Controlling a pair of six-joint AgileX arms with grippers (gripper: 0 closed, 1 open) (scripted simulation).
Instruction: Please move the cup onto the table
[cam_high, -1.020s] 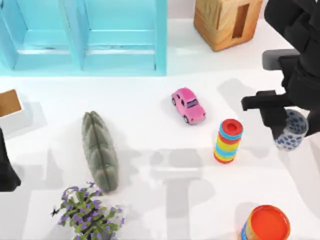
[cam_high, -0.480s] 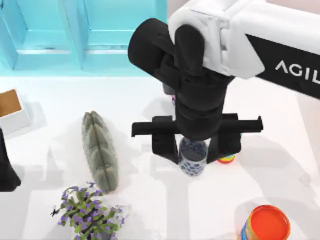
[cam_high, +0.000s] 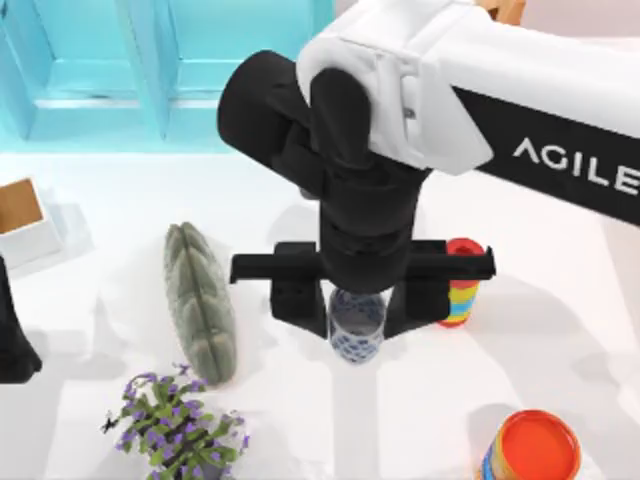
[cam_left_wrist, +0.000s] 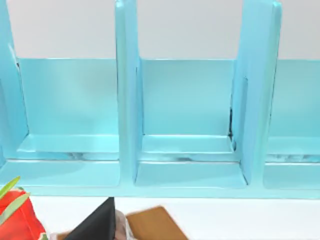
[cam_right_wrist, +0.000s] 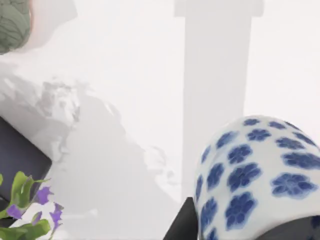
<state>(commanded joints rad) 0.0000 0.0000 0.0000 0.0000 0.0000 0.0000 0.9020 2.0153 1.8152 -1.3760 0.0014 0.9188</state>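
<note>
- Holding the cup (cam_high: 356, 328) between its two fingers, the right hand (cam_high: 356, 305) sat over the middle of the worktop (cam_high: 300, 420), arm reaching in from the top view's right.
- Cup: white with a blue flower pattern, roughly upright in the grip, between the green cushion-like object (cam_high: 200, 300) on its left and the rainbow ring stack (cam_high: 462, 285) on its right. Couldn't tell whether its base touched the worktop.
- Right wrist view: cup (cam_right_wrist: 255, 175) close up, plain white worktop (cam_right_wrist: 150, 75) beyond it, a bit of the green object (cam_right_wrist: 12, 22) at one corner and purple flowers (cam_right_wrist: 30, 200) at another.
- Potted plant with purple flowers (cam_high: 175, 425) sat near the front, left of the cup; orange-topped can (cam_high: 530, 450) front right.
- Light blue shelf unit (cam_high: 170, 70) ran along the back left.
- Left arm parked at the far left edge; its wrist view faced the shelf unit (cam_left_wrist: 185, 125). Couldn't tell the left hand's state.
</note>
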